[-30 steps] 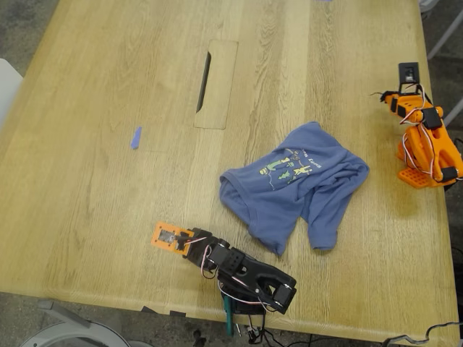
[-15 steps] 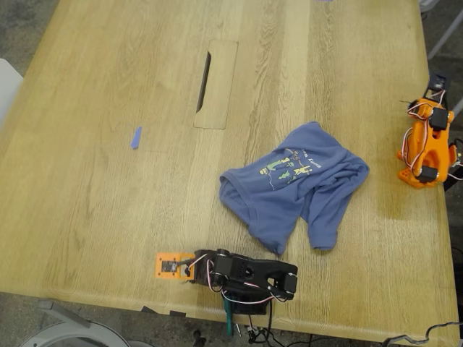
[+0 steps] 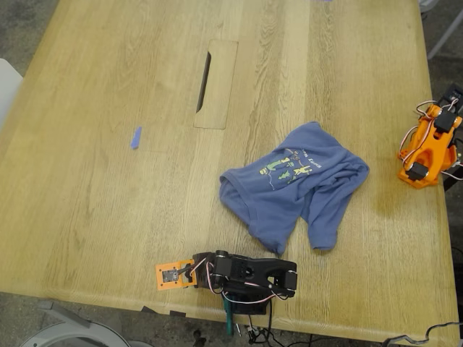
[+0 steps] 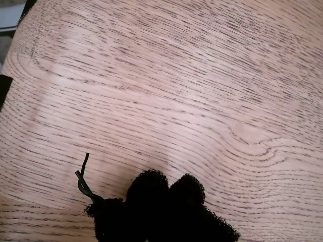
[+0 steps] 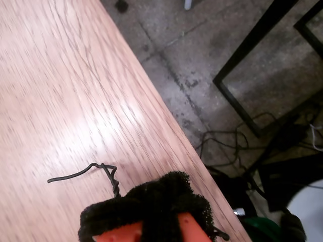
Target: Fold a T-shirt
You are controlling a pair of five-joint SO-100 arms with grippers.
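You are looking at the slate-blue T-shirt [image 3: 296,184] lying crumpled and unfolded on the wooden desk [image 3: 108,217], its yellow-green print facing up and one sleeve trailing toward the near edge. Neither arm is touching it. A black arm [image 3: 253,275] is lying folded flat just below the T-shirt in the exterior view, at the desk's near edge. An orange arm [image 3: 428,152] is sitting hunched well to the exterior view's right of the T-shirt, at the desk's edge. A small blue tape scrap [image 3: 135,137] is resting far to the exterior view's left of the T-shirt, and a cable slot [image 3: 215,83] is lying above it and to the left.

My first gripper [image 4: 166,189] is hanging over bare wood, its foam-padded fingers pressed together on nothing. My second gripper [image 5: 161,196] is looking past the desk's edge to the floor [image 5: 202,60], its fingers likewise appearing closed and empty.
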